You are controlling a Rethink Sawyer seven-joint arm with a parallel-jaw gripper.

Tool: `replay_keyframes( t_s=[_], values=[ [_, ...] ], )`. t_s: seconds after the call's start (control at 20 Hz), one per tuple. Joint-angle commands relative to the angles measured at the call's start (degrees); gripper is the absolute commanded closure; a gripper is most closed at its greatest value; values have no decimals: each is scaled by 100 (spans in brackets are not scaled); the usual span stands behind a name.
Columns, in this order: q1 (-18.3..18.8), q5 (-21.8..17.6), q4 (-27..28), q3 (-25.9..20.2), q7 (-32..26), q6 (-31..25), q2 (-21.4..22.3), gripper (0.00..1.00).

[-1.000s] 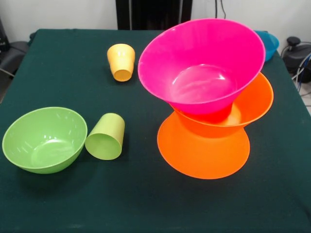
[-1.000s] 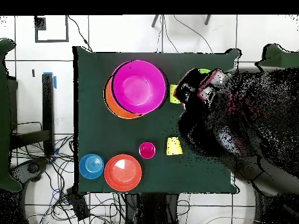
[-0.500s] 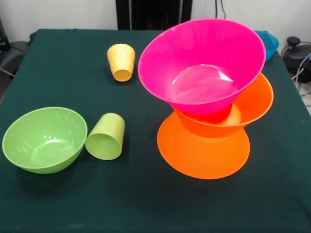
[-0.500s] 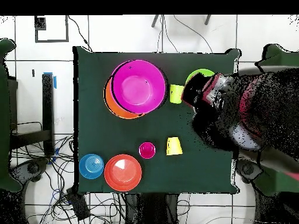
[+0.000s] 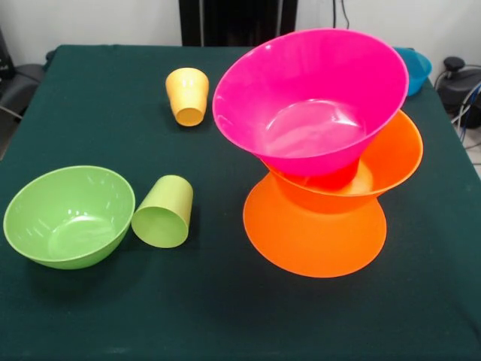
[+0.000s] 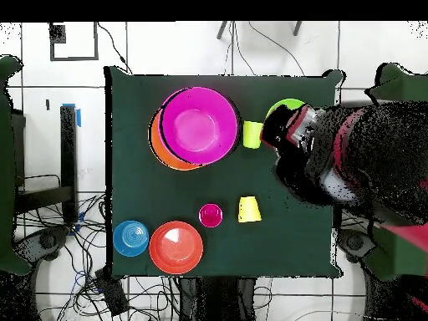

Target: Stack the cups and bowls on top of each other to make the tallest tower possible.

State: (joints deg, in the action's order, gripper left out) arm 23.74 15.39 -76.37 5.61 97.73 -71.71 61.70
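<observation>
The tower stands on the green table: an upturned orange bowl (image 5: 314, 235), an upright orange bowl (image 5: 397, 154), a red-orange cup (image 5: 340, 179) and a tilted pink bowl (image 5: 312, 98) on top. From above the pink bowl (image 6: 199, 125) hides most of the orange ones (image 6: 158, 147). A lime cup (image 5: 163, 213) lies on its side beside the lime bowl (image 5: 68, 216). The yellow-orange cup (image 5: 187, 95) lies farther back. My gripper (image 6: 280, 134) shows only in the overhead view, over the lime bowl (image 6: 287, 105) and just past the lime cup (image 6: 252, 134); it touches nothing I can see.
A magenta cup (image 6: 211, 215) stands next to the yellow-orange cup (image 6: 249, 209). A round red-orange bowl (image 6: 175, 247) and a small blue bowl (image 6: 131, 238) sit near one table corner; the blue bowl (image 5: 415, 68) peeks out behind the tower. Cables lie on the floor around the table.
In the overhead view the arm has come down a little and hardly moved sideways, uncovering more of the lime bowl and the lime cup. The objects have not moved.
</observation>
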Motion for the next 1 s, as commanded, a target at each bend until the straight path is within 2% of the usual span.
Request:
replay_keyframes(
  t_s=[0.05,0.5,1.0],
  values=[
    [160,-265,-1047,-906,-1830,625,-240,100],
    [378,-380,-1223,-1256,-1750,826,-252,100],
    [631,-433,-1567,-1647,-1749,1354,-310,100]
  ],
)
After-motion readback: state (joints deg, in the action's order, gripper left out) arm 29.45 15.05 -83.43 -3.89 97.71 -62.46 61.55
